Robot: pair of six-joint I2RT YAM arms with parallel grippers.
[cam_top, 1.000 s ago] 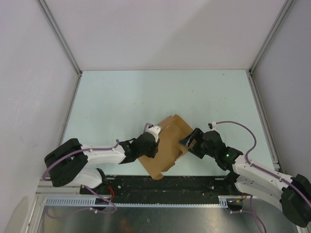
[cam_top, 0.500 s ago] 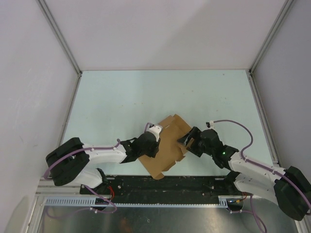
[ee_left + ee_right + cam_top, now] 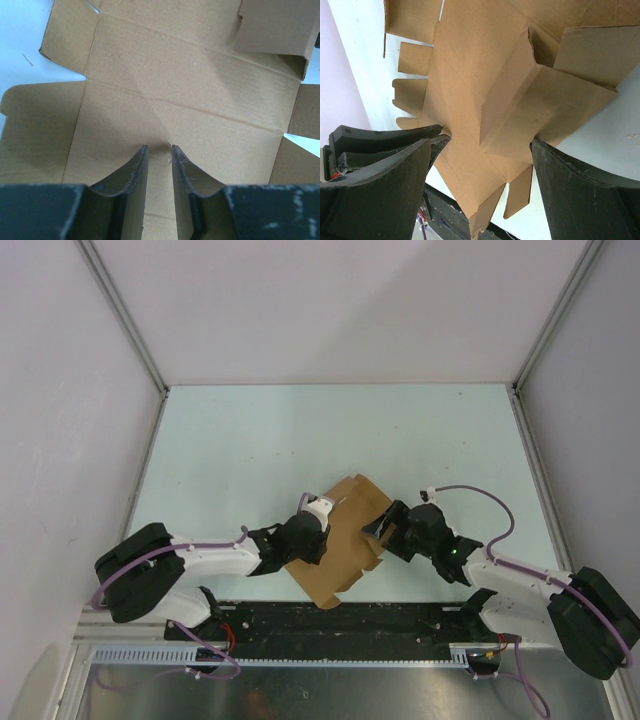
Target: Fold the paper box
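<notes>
Near edge of the table: the paper box point(image 3: 345, 540) lies here as a brown die-cut sheet, mostly spread flat, turned cornerwise between the two arms; its lowest corner reaches out over the black base rail point(image 3: 420, 618)
Table: pale blue-green surface point(image 3: 250, 440); the far half carries nothing of the box
Left gripper: left gripper point(image 3: 159, 147) comes in from the sheet's left side and sits over the middle panel; the fingers point(image 3: 136, 172) are drawn almost together, only a thin slit between them; bare cardboard shows through that slit and nothing is caught in it; tips look right down at the panel, though contact cannot be told for sure
Right gripper: right gripper point(image 3: 487, 142) comes in from the sheet's right side, spread wide; a raised, partly folded flap point(image 3: 540, 105) stands up in the span between the fingers; the tips are close against the cardboard edges, but whether they press on it I cannot tell
Sheet detail: score lines run across the panel in the left wrist view; small tabs point(image 3: 412, 60) stick out along one edge in the right wrist view; side flaps rest on the table
</notes>
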